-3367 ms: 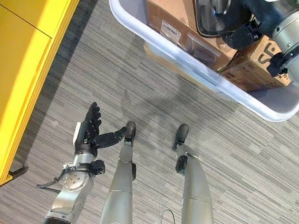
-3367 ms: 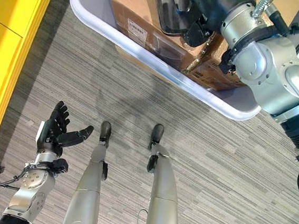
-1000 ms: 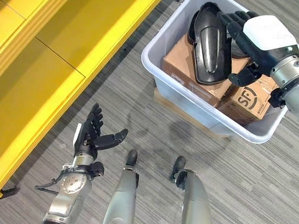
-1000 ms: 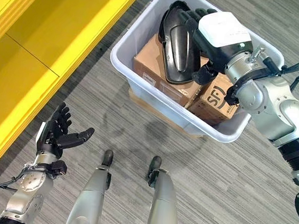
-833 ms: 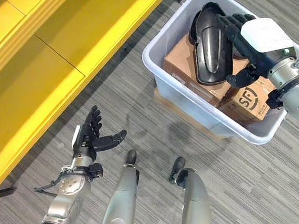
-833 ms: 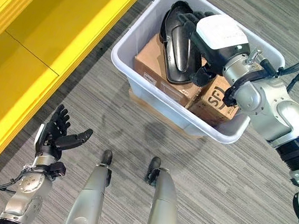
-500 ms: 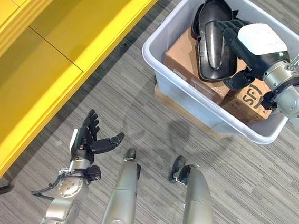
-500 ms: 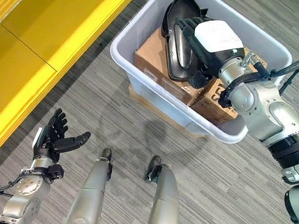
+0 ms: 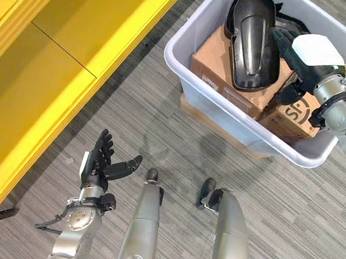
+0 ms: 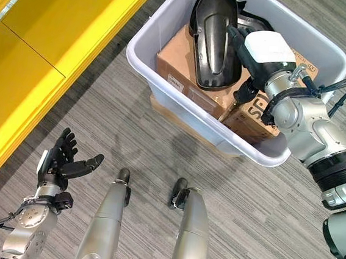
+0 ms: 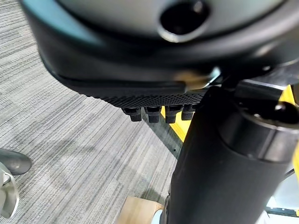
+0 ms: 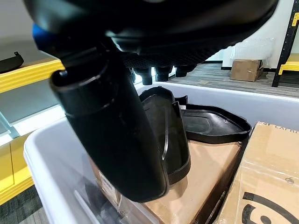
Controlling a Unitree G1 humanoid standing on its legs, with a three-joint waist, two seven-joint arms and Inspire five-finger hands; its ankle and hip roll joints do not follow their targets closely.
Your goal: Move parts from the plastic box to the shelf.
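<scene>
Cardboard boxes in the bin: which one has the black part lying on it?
The larger cardboard box, on the plastic box's shelf side; the black part lies across it. The printed box under the right hand carries none.

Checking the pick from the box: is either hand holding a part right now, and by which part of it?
Nothing is held. The right hand hangs open beside the black part in the plastic box; the left hand is open over the floor.
</scene>
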